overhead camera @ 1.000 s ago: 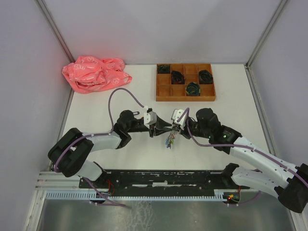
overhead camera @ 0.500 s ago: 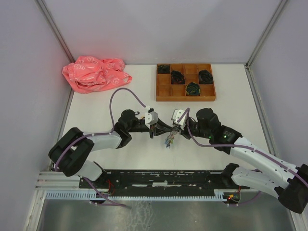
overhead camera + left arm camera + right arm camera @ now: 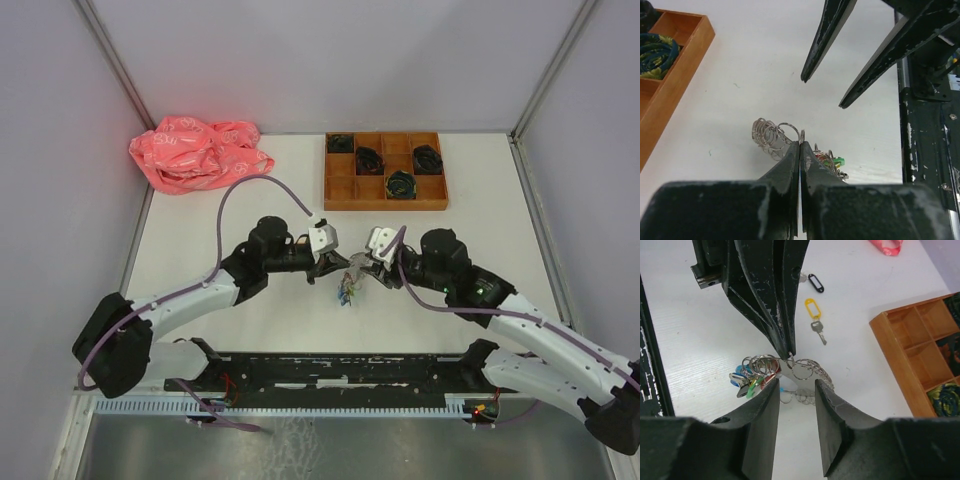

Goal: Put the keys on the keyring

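White print on pink bag [image 3: 200,153]: unreadable.

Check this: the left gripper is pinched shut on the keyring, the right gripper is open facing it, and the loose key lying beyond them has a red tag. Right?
Not quite. The tag on the loose key is yellow, not red; the right wrist view shows it. The rest holds: the left gripper is shut on the keyring, and the right gripper is open facing it.

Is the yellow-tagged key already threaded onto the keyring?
No, the yellow-tagged key lies loose on the table, apart from the keyring.
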`<state>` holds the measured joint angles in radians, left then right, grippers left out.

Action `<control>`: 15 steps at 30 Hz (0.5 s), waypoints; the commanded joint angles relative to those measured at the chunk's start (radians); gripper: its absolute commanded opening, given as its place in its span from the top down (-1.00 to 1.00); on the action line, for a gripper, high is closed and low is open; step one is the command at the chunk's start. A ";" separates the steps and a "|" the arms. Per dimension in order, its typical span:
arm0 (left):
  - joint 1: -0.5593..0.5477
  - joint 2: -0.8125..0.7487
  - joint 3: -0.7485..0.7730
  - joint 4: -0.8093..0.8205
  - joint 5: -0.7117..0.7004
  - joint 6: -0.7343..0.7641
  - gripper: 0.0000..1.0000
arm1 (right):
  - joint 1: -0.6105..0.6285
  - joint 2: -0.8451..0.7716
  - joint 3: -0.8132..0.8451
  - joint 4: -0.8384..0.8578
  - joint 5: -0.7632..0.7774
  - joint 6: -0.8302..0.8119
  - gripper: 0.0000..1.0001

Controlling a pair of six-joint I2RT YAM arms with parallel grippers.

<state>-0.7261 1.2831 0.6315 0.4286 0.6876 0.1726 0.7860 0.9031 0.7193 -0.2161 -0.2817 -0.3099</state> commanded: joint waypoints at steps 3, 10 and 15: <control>-0.070 -0.090 0.206 -0.538 -0.247 0.210 0.95 | 0.000 -0.086 -0.056 0.104 0.005 -0.039 0.10; -0.127 -0.093 0.343 -0.799 -0.346 0.316 0.95 | 0.000 -0.040 -0.149 0.314 -0.027 0.010 0.03; -0.155 -0.082 0.390 -0.876 -0.368 0.381 0.95 | 0.000 0.029 -0.212 0.511 -0.121 -0.009 0.07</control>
<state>-0.8619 1.2171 0.9478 -0.3508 0.3607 0.4454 0.7860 0.8948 0.5396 0.0563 -0.3180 -0.3172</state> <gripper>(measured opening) 0.026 0.470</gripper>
